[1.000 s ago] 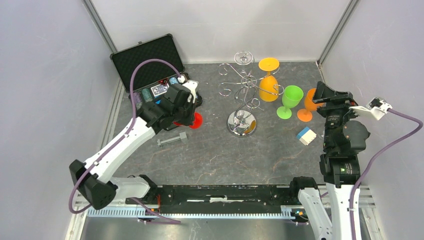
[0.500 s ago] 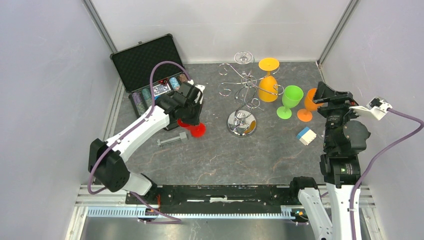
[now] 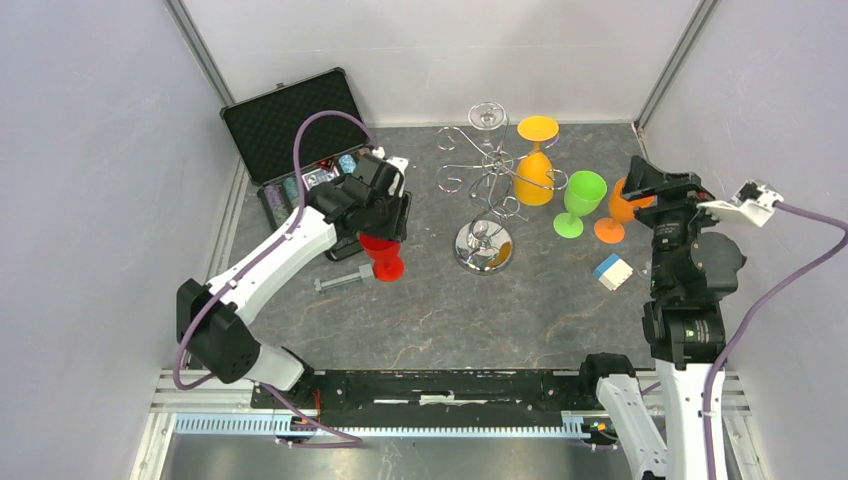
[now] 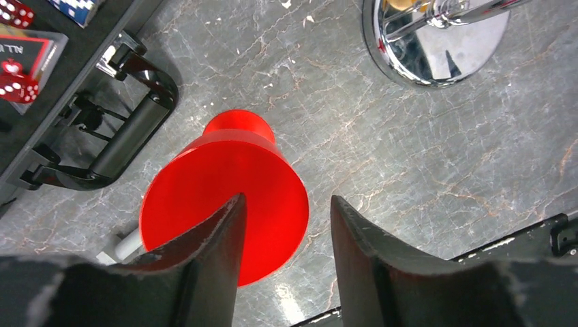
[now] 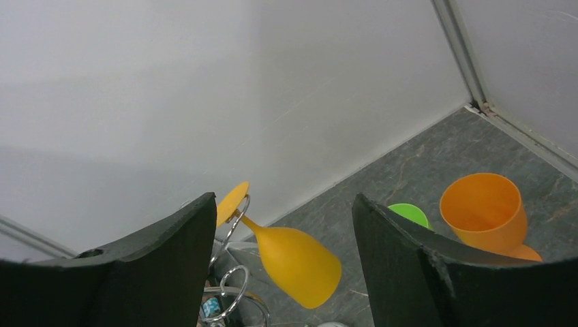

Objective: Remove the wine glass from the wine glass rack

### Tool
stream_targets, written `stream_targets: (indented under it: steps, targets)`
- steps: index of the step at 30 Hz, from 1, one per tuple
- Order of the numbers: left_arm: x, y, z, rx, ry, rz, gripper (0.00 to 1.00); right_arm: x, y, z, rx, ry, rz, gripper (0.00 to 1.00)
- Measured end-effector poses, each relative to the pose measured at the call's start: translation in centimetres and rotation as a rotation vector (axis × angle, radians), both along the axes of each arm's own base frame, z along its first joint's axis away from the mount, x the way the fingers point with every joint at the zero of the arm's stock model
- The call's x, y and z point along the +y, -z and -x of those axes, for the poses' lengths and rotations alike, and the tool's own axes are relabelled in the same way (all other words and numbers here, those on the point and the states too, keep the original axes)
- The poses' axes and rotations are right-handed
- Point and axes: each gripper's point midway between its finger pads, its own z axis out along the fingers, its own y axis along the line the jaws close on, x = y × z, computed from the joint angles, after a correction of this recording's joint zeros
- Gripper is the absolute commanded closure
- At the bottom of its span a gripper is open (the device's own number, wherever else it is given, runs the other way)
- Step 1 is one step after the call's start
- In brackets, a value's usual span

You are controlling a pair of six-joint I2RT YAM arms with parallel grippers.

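The chrome wine glass rack [image 3: 484,245] stands mid-table, and its mirror base [image 4: 436,41] shows in the left wrist view. A yellow-orange wine glass [image 3: 537,175] hangs by its foot from a hook [image 5: 235,225], bowl [image 5: 300,266] down. A red wine glass [image 3: 381,255] stands on the table left of the rack. My left gripper [image 4: 286,199] hovers open just above the red glass [image 4: 225,197], gripping nothing. My right gripper [image 5: 283,199] is open and raised, right of the rack, and faces the hanging glass from a distance.
A green glass [image 3: 580,195] and an orange glass [image 3: 615,212] stand on the table between the rack and my right gripper [image 3: 655,188]. An open black case [image 3: 290,135] of chips and dice lies at the back left. A bolt [image 3: 345,281] and a blue-white block [image 3: 612,271] lie on the table.
My left gripper, shut on the red glass before, brought it slightly nearer and has opened off it. The right gripper has shifted slightly.
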Motion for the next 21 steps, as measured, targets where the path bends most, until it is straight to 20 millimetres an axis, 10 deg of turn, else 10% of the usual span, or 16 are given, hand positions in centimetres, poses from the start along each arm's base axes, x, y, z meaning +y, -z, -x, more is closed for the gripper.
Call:
stream_targets:
  steps: [10,21]
  targets:
    - [0.5,-6.9,0.5,-0.199,0.018,0.144,0.0,4.1,0.5,-3.0,0.055,-0.233,0.026,0.22]
    - [2.0,-12.6,2.2,-0.508,0.022,0.346,0.0,8.3,0.9,-7.1,0.12,-0.468,-0.101,0.43]
